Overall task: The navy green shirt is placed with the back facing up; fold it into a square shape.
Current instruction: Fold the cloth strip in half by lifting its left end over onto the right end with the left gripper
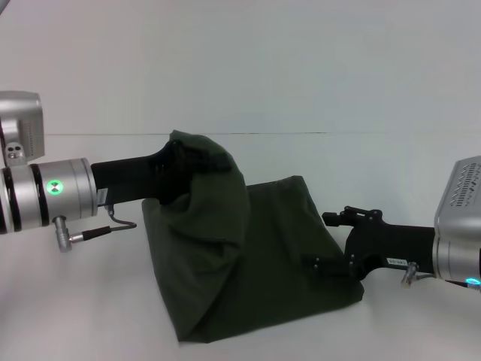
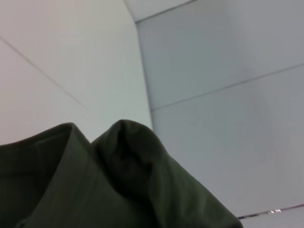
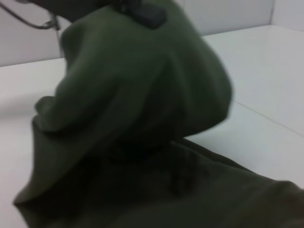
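Navy green shirt (image 1: pixel 248 256) mid white table (image 1: pixel 75 301), pale wall behind. Left gripper (image 1: pixel 197 162) clamped on lifted fold above shirt. Right gripper (image 1: pixel 319 263) on shirt's right edge, fingers unclear.

From the head camera we look forward and down at the navy green shirt (image 1: pixel 248 256) on the white table (image 1: pixel 75 301), far enough back to see the whole garment with an arm on either side of it. Our left wrist camera sits right against the shirt (image 2: pixel 118 185) and faces up past its raised fold to the wall panels (image 2: pixel 228 71) beyond. Our right wrist camera looks low across the table (image 3: pixel 266 85) at the shirt (image 3: pixel 142 104) from close by, so all three views share that lifted fold.
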`<state>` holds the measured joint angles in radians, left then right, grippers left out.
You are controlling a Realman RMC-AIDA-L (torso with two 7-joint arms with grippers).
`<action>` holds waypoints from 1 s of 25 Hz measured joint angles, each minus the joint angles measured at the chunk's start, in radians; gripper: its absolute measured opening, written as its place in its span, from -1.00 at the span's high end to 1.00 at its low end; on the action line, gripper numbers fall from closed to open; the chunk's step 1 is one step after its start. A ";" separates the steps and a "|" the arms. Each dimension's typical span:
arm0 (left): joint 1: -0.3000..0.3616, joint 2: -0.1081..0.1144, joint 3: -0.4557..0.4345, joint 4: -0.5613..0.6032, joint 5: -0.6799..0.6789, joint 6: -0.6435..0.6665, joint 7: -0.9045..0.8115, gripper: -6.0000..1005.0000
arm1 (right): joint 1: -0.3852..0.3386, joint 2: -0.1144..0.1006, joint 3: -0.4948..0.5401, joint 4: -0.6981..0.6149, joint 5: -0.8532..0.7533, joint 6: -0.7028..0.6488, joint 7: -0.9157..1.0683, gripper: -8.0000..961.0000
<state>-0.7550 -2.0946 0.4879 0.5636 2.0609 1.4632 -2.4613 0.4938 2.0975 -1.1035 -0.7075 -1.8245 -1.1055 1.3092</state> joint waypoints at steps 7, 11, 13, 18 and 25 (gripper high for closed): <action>0.010 0.005 -0.002 0.003 -0.029 0.038 0.011 0.77 | 0.039 0.003 -0.111 0.043 0.076 -0.008 -0.048 -0.89; 0.029 0.013 -0.001 0.007 -0.050 0.057 0.013 0.77 | 0.054 0.004 -0.181 0.067 0.161 -0.005 -0.105 -0.80; 0.032 0.016 0.000 0.007 -0.051 0.062 0.014 0.77 | 0.059 0.005 -0.198 0.078 0.198 0.001 -0.120 -0.71; 0.036 0.020 -0.004 0.009 -0.051 0.073 0.026 0.77 | 0.124 0.010 -0.222 0.167 0.251 0.030 -0.169 -0.43; 0.047 0.027 -0.007 0.005 -0.097 0.112 0.047 0.77 | 0.235 0.018 -0.329 0.328 0.395 0.134 -0.256 0.22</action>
<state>-0.7084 -2.0672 0.4806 0.5688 1.9643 1.5754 -2.4139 0.7287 2.1155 -1.4322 -0.3796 -1.4291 -0.9719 1.0535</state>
